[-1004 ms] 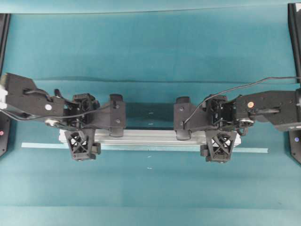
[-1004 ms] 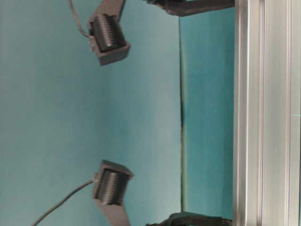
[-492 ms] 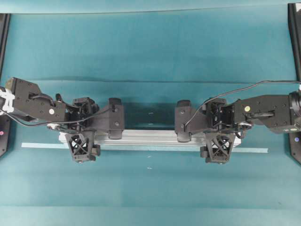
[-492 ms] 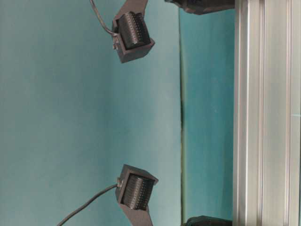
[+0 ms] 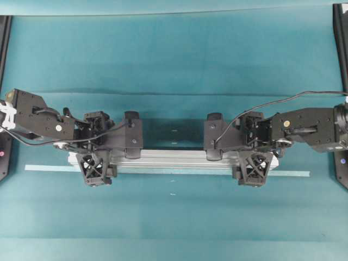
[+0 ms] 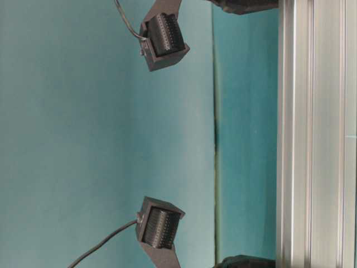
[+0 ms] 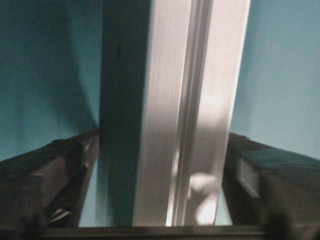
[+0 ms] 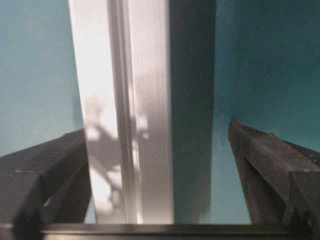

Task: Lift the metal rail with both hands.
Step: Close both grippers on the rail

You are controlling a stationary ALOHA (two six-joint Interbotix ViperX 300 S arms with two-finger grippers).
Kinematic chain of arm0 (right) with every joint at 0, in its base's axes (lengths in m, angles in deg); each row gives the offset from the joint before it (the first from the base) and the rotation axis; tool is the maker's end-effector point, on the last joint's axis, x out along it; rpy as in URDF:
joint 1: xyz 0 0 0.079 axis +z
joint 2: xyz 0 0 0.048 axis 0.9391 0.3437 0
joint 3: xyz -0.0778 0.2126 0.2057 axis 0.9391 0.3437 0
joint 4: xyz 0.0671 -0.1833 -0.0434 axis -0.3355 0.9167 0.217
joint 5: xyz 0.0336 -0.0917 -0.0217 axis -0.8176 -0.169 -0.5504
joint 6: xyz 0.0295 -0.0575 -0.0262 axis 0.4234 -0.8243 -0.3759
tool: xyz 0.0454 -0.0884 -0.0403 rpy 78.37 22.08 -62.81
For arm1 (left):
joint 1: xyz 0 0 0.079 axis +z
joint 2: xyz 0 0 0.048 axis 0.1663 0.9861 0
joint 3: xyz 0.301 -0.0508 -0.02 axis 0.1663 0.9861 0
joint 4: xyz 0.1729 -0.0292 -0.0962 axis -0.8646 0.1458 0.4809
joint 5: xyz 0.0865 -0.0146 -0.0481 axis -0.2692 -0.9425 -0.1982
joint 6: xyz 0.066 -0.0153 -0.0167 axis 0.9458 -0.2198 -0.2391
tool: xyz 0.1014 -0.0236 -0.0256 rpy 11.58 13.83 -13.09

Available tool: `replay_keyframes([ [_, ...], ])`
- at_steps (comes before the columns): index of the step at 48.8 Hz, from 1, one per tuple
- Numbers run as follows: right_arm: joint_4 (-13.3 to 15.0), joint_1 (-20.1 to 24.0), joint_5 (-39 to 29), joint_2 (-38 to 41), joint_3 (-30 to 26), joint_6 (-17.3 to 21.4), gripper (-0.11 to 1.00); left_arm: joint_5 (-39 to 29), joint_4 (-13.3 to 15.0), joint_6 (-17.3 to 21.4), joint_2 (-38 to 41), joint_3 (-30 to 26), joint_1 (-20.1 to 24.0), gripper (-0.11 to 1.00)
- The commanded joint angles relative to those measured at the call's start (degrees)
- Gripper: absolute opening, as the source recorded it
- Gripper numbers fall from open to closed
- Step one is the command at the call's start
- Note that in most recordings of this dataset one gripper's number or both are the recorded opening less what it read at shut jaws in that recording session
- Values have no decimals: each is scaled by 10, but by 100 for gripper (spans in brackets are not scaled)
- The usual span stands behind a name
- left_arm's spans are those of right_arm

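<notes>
Both arms have lowered; the left gripper (image 5: 94, 160) and right gripper (image 5: 255, 160) now straddle the rail (image 5: 174, 159), fingers spread, gripping nothing—ready to close.

A teal, matte cloth-covered tabletop (image 5: 174, 49) fills the overhead view, creased by a faint horizontal fold across its upper middle. A thin, long, pale teal flat tape strip (image 5: 43, 168) lies straight across it from left to right. Black upright frame posts (image 5: 340, 32) stand at the far left and right edges. Small white marks (image 5: 173, 194) dot the middle.
</notes>
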Motion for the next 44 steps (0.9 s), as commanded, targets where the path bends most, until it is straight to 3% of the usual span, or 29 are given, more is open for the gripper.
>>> replay_keyframes([
  [1, -3, 3, -2, 3, -4, 1, 84, 7, -1, -2, -4, -2, -4, 72],
  [8, -4, 8, -4, 4, -4, 1, 49, 7, -1, -1, -5, -1, -6, 36],
  [11, -7, 9, -4, 4, -4, 1, 38, 11, 0, -1, -5, -1, -7, 32],
  [44, -8, 9, -4, 4, -6, 6, 38, 16, 0, -3, -5, -1, -18, 32],
])
